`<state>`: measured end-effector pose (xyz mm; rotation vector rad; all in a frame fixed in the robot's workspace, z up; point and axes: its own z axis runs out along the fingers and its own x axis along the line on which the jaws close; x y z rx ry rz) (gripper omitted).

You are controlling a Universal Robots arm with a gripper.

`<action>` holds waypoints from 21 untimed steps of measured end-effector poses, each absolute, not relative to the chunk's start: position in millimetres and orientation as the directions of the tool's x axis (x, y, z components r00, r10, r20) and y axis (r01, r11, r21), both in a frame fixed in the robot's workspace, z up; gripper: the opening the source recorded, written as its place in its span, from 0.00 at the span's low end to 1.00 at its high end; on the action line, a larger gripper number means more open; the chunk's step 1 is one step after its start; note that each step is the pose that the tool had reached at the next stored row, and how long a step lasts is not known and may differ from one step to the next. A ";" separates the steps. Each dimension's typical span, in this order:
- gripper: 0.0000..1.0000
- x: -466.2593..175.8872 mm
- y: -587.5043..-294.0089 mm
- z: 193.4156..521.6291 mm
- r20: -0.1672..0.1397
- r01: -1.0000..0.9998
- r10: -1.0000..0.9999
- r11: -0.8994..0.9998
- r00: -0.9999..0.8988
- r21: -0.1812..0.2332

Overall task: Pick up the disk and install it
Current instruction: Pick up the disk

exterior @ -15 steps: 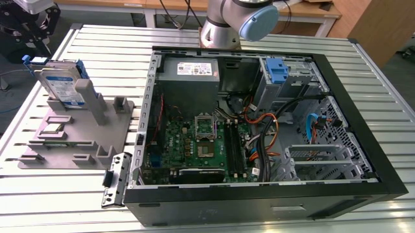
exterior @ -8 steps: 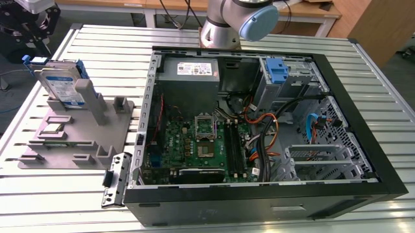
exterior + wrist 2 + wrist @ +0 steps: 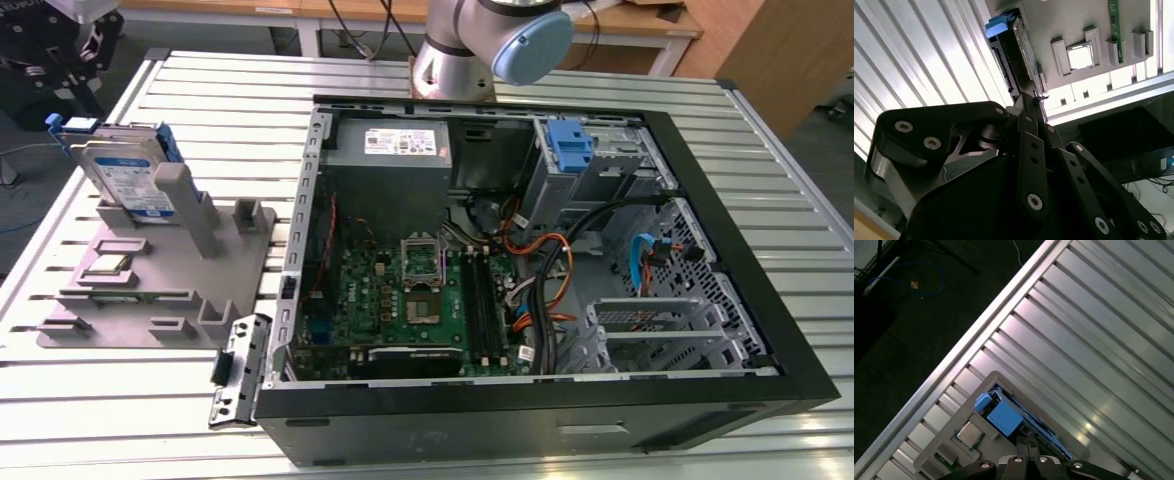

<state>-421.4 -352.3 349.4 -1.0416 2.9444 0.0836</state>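
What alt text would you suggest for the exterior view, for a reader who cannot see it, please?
The disk stands on edge in a grey fixture at the exterior view's left, the pincer close above it. Beside it on the slatted metal table lies an open computer case, its green motherboard exposed.

Arm: silver-grey tube, fat round joint, pale blue cap. Gripper: matte black, flat bar links with rounded ends, bright silver socket screws at the pivots, one broad curved link, a bare grey metal part beside it. Both wrist views show the same black links and silver screws.
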 end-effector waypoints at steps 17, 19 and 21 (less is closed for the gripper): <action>0.11 -421.5 -352.3 349.0 -0.036 -0.807 -0.806 0.589 -0.591 0.046; 0.11 -421.4 -352.3 349.0 -0.036 -0.823 -0.822 0.566 -0.568 0.046; 0.11 -421.4 -352.3 349.1 -0.036 -0.828 -0.827 0.559 -0.560 0.046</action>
